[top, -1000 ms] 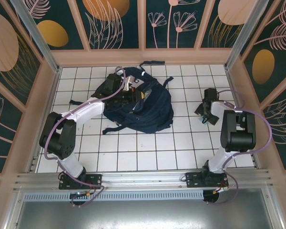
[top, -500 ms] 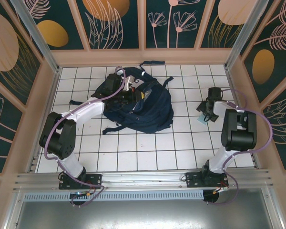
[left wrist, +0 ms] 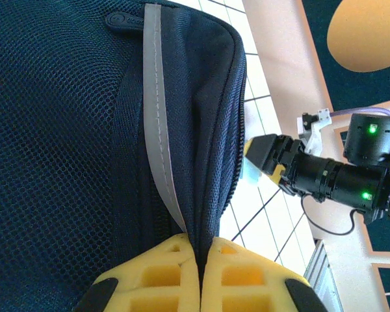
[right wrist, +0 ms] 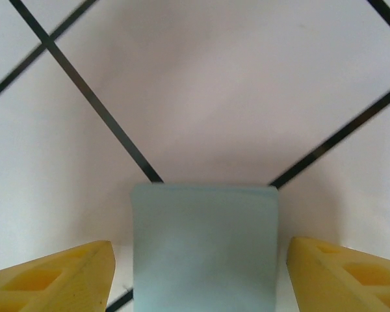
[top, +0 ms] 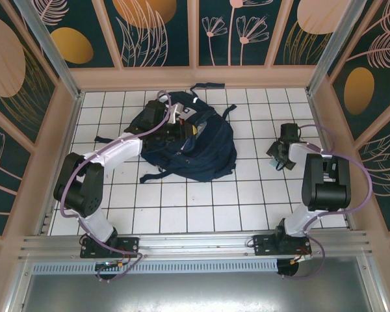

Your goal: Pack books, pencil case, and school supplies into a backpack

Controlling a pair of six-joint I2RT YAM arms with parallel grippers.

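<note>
The navy backpack lies at the middle left of the tiled table. My left gripper is shut on its upper edge. In the left wrist view the yellow pads pinch the fabric fold beside the zipper and the white reflective stripe. My right gripper points down at the right side of the table, open. A small pale blue block of school supplies lies on the tiles between its fingers, with a gap on each side. Books and pencil case are out of view.
Backpack straps trail over the tiles toward the front and left. Wooden walls enclose the table on three sides. The right arm's elbow stands near the right wall.
The right gripper has shifted slightly over the pale blue block and its jaws have narrowed a little. The left gripper still holds the backpack in the same place.
</note>
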